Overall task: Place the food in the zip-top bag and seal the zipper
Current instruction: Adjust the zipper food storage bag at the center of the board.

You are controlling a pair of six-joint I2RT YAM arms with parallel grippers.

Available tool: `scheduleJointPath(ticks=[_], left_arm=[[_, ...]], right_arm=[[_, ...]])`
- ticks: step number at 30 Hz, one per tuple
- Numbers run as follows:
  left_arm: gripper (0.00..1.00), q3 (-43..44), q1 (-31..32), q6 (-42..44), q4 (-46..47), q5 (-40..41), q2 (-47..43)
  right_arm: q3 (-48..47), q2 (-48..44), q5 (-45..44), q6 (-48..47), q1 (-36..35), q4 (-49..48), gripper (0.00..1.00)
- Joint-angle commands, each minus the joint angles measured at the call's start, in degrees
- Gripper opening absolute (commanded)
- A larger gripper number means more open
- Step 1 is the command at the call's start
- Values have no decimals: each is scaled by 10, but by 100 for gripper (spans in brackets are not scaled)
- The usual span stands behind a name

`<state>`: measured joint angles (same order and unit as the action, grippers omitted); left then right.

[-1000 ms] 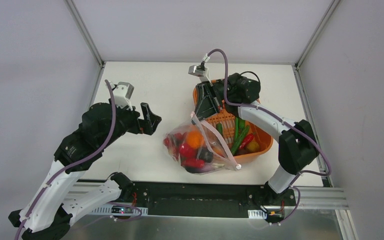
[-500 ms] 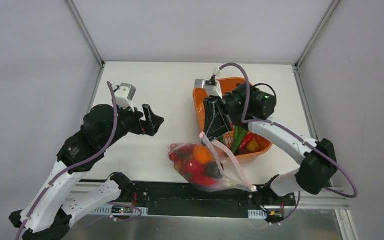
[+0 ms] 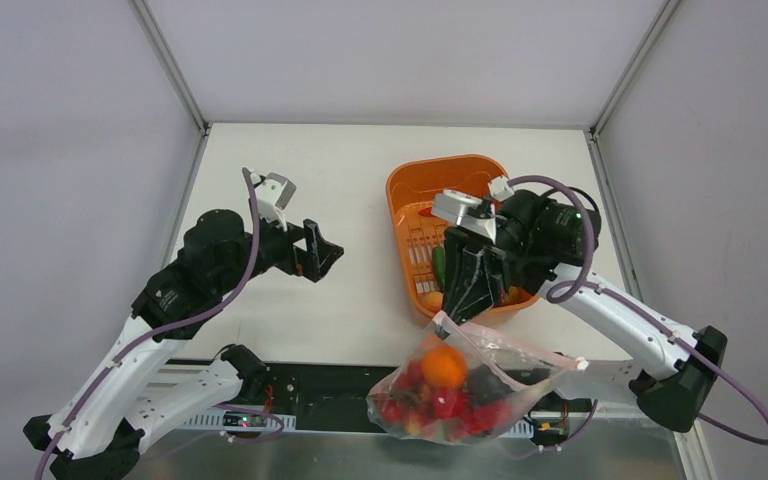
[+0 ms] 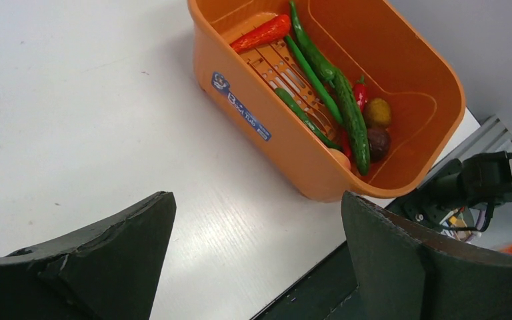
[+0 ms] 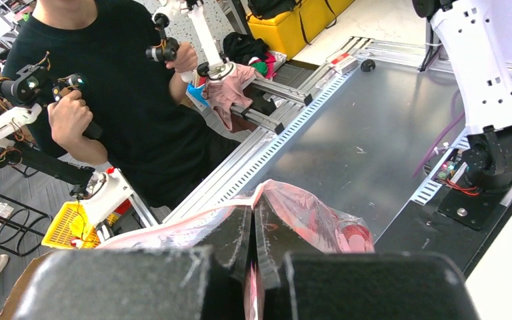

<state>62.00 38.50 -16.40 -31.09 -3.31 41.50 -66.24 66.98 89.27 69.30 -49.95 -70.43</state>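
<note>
We log: right end effector [image 3: 452, 314] clenched on zip-top bag [image 3: 460, 395], swung nearward from orange tub [image 3: 397, 195] | left end effector [image 3: 324, 251] released | peppers [image 4: 349, 117] left in tub, zipper [image 3: 505, 345] looks unsealed.

The left arm [image 3: 112, 372] and right arm [image 3: 622, 317] have white link shells and black joint housings; a purple cable [image 3: 545, 180] trails each; the left gripper [image 4: 257, 220] has matte black, rough-edged wedge fingers [image 4: 100, 260].

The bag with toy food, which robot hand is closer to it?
Right. The right gripper is shut on the top edge of the zip-top bag, which hangs from it. The left gripper is open, off to the left, not touching it.
</note>
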Motion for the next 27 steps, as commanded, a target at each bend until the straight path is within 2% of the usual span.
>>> scheduleJointPath(ticks=[1, 5, 7, 9, 10, 12, 15, 20, 24, 27], left_arm=[[98, -3, -6, 28, 35, -43, -8], [98, -15, -6, 32, 57, -94, -19], [99, -21, -6, 33, 71, -115, -25], [99, -24, -6, 34, 73, -119, -30], [99, -22, -6, 35, 69, -114, -31], [99, -18, -6, 34, 49, -85, -31], [99, -5, -6, 28, 13, -19, -30], [98, 12, -6, 1, -13, 46, -37], [96, 17, -6, -44, 20, 43, -37], [92, 49, -6, -106, 4, 17, -3]], right_arm=[[-10, 35, 58, -127, 15, 109, 0], [-25, 137, 58, -51, 41, 13, 0], [-46, 215, 58, 60, 55, -112, 0], [-108, 314, 58, 229, 67, -278, 0], [-142, 361, 58, 277, 70, -284, 0], [-215, 444, 58, 302, 74, -285, 0], [-290, 507, 59, 333, 76, -285, 0], [-357, 555, 59, 378, 100, -285, 0], [-359, 571, 59, 401, 110, -285, 0], [-357, 567, 58, 399, 112, -285, 0]])
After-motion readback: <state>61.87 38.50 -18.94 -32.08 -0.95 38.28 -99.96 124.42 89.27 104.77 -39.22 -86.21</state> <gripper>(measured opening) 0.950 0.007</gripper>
